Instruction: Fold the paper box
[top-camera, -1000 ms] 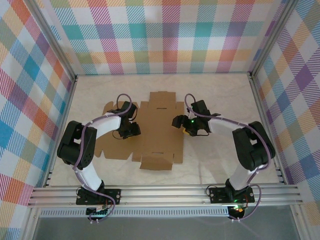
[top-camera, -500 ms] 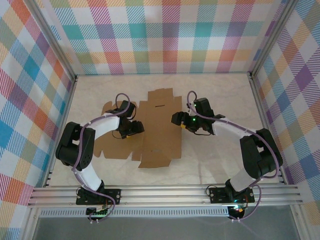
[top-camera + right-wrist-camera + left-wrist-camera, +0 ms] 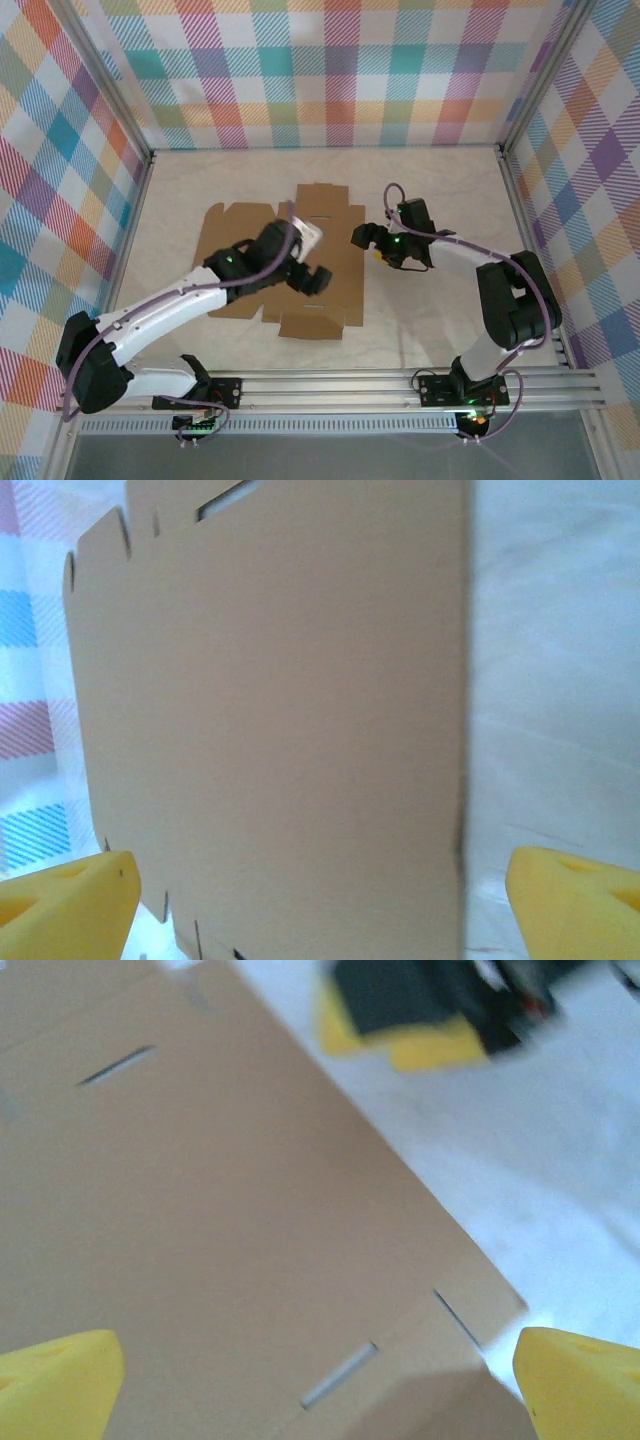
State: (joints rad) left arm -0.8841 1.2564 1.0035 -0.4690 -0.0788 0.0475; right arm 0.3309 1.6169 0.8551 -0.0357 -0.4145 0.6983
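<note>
Pale table (image 3: 440, 320), paper box (image 3: 330, 295) flat; left end effector (image 3: 320, 1385) and right end effector (image 3: 320, 898) gaping wide (both empty).

- Top external: we look down from 6 o'clock, far above the table (image 3: 430, 320).
- Left wrist: close, facing 3 o'clock over the paper box (image 3: 200, 1210).
- Right wrist: close, facing 9 o'clock across the same paper box.

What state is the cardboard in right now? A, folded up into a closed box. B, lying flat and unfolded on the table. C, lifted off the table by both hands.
B: the cardboard lies spread out flat on the table, flaps unfolded.
</note>
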